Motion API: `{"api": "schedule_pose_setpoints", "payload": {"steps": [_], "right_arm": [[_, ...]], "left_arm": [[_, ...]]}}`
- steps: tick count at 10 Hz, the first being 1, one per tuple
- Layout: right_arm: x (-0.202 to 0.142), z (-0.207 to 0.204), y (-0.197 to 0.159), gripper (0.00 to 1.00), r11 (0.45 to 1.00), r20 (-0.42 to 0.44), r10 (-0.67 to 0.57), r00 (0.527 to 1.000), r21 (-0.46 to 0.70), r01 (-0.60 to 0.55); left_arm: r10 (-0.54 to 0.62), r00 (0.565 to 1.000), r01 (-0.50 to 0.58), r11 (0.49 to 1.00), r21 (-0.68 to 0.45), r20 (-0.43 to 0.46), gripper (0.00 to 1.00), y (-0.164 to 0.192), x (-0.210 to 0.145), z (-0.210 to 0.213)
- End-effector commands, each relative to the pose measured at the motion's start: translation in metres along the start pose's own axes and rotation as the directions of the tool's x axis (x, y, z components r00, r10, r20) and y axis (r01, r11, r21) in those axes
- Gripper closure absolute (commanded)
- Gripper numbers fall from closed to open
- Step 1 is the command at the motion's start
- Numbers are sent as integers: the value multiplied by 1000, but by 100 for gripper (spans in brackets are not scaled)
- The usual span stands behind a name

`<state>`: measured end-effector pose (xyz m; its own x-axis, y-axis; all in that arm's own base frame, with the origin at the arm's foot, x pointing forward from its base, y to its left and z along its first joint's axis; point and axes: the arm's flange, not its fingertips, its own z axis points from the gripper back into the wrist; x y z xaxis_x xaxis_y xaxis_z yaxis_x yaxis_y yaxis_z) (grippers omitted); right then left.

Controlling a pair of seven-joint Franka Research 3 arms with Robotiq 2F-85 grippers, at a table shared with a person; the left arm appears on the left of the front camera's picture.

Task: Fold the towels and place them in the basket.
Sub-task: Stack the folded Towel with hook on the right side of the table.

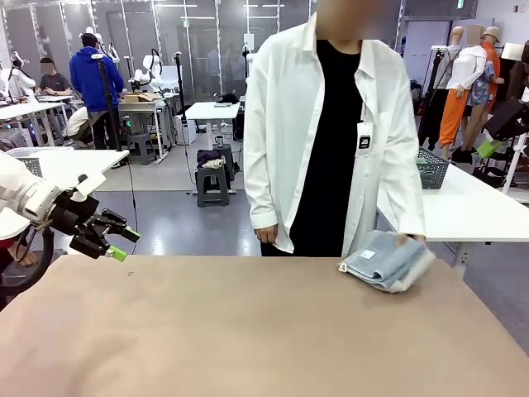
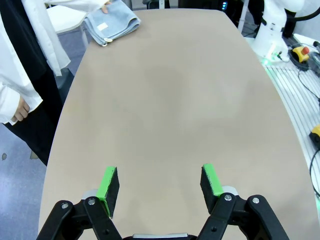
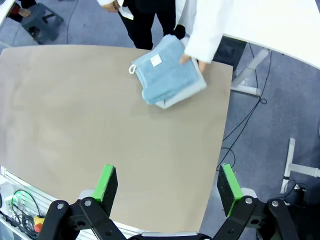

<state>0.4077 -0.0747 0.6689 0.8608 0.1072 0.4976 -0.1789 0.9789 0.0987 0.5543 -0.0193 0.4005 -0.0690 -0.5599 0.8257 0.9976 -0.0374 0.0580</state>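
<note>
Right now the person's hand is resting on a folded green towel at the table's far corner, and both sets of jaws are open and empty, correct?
Not quite: the towel is grey-blue, not green, as the right wrist view shows. The rest holds: the person's hand rests on it at the far corner of the table, and the left gripper and right gripper both have open, empty jaws.

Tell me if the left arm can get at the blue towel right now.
Probably not yet: the left gripper hangs open at the table's opposite corner, and the person's hand rests on the grey-blue towel. The tabletop between looks bare.
</note>
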Motion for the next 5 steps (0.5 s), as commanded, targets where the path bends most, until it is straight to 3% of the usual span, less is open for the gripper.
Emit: {"api": "schedule_pose_setpoints", "payload": {"steps": [1, 5], "right_arm": [[3, 1, 0, 0, 1000, -10, -9, 1000, -1, 9], [3, 1, 0, 0, 1000, -10, -9, 1000, -1, 9]], "left_arm": [[-11, 1000, 11, 1000, 1, 0, 17, 0, 1, 1], [-11, 1000, 11, 1000, 1, 0, 17, 0, 1, 1]]}}
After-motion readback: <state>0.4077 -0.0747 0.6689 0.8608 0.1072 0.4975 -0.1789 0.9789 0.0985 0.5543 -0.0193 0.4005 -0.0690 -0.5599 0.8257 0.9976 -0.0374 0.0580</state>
